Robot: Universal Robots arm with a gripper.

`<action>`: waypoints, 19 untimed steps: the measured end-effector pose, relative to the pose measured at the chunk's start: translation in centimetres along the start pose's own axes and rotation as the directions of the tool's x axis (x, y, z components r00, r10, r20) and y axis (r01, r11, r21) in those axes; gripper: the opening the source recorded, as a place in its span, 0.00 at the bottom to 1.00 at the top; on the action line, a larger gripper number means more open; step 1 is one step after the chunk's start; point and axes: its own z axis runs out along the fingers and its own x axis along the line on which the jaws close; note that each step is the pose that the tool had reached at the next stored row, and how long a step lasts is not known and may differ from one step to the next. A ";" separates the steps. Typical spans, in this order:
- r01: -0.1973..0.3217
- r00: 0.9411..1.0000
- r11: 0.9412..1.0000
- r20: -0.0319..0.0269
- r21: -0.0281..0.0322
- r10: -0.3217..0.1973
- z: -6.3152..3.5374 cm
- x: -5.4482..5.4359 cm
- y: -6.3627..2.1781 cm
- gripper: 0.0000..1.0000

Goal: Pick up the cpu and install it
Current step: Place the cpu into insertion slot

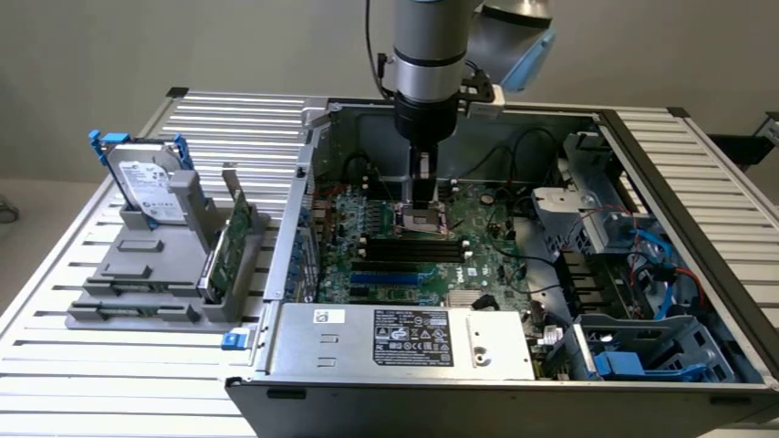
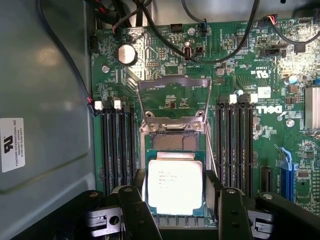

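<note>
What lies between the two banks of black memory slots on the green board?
In the wrist view: the socket with its metal frame open, and the cpu gripped by the tool.

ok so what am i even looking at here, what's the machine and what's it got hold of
The exterior view looks on from outside. A Universal Robots arm reaches down into an open computer case, which lies on a slatted metal table. At the arm's tip is the gripper, just above the motherboard. Beside the case, on the exterior view's left, a grey holder keeps a hard drive with blue handles and a green circuit card standing upright.

The wrist view comes from a camera on the arm, looking down at the board. There the gripper's black fingers sit on either side of the cpu, the silvery square chip. The gripper appears to hold it just over the open socket.
</note>
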 end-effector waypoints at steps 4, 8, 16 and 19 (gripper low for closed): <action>0.000 1.000 1.000 -0.007 0.000 0.000 0.57 0.0 -0.06 0.55; 0.002 1.000 1.000 -0.013 0.001 -0.002 1.20 -0.1 -0.11 0.55; 0.005 1.000 1.000 -0.025 0.002 -0.005 2.51 -0.5 -0.17 0.55; 0.006 1.000 1.000 -0.028 0.000 -0.006 2.91 -0.7 -0.19 0.55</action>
